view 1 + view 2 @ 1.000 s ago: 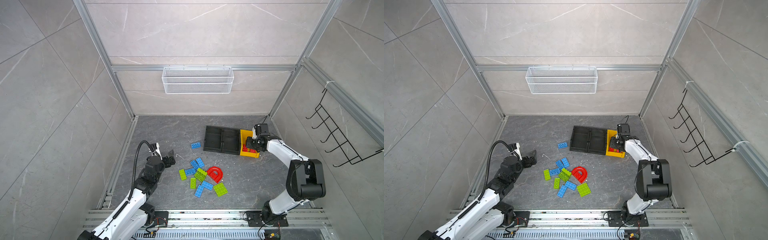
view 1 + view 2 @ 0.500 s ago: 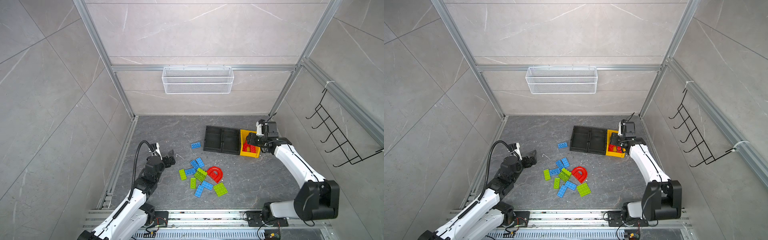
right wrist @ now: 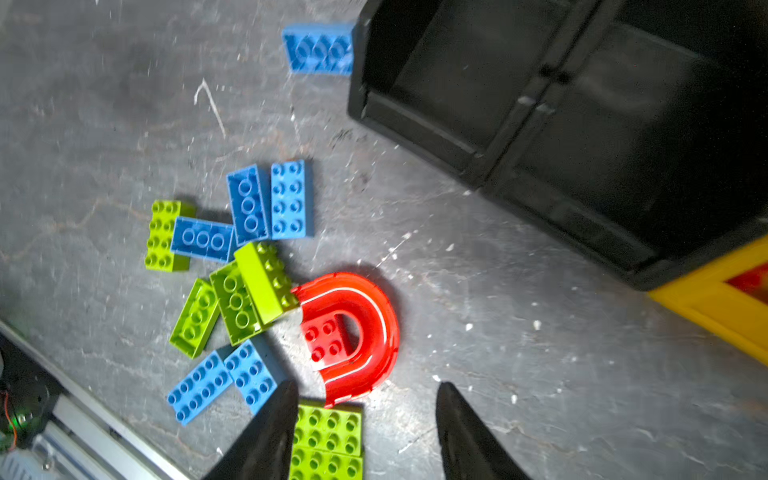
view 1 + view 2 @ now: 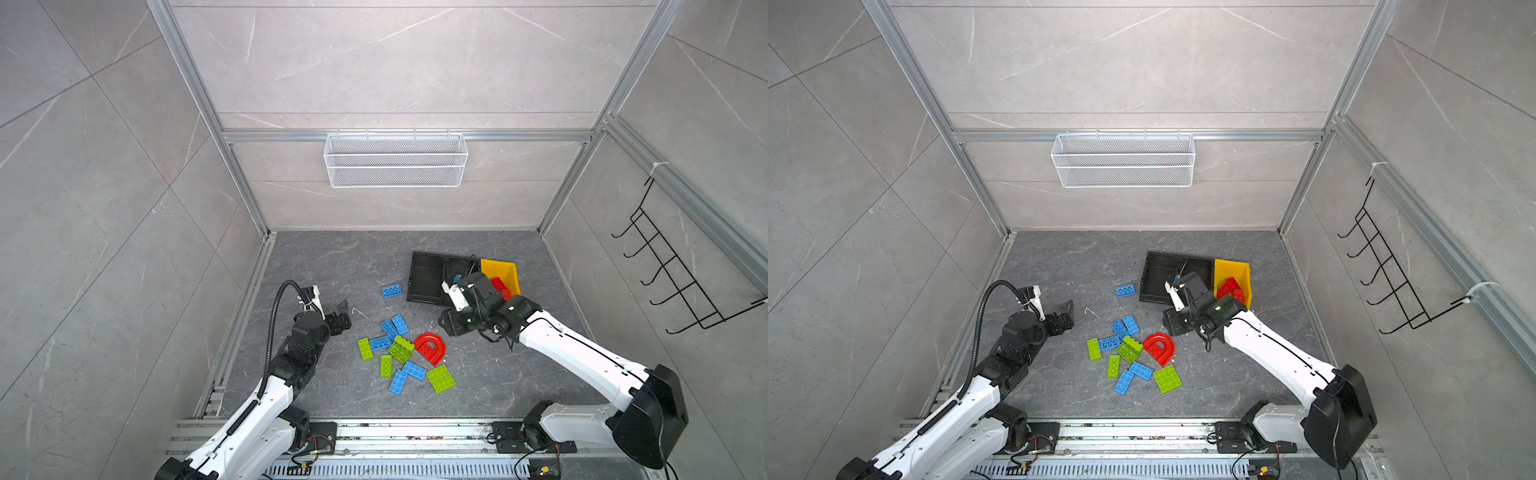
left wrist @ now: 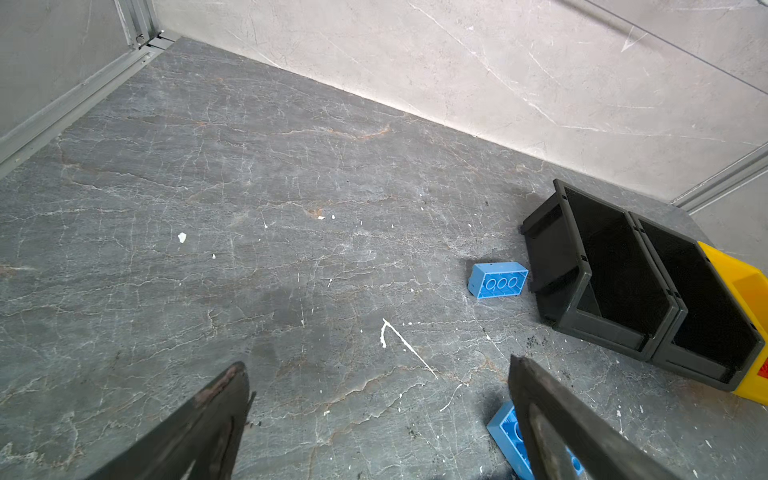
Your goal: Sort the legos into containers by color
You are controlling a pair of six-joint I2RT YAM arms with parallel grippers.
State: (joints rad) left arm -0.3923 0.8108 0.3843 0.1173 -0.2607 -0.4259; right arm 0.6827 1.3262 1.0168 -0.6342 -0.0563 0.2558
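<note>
Right pincer (image 3: 368,386) released, empty, near the red plastic arch lego (image 3: 374,316) on the grey stone worktop (image 4: 332,257). Left pincer (image 5: 376,361) released wide. Blue lego bricks (image 4: 395,326) and green lego bricks (image 4: 440,379) lie loose beside the arch. Red lego bricks (image 4: 1230,287) sit in the yellow plastic bin (image 4: 1245,273).

R gripper (image 4: 1172,323) btwn red arch (image 4: 1158,350) & black bins (image 4: 1156,270); red bricks (image 4: 1230,289) in yellow bin (image 4: 1231,266).
</note>
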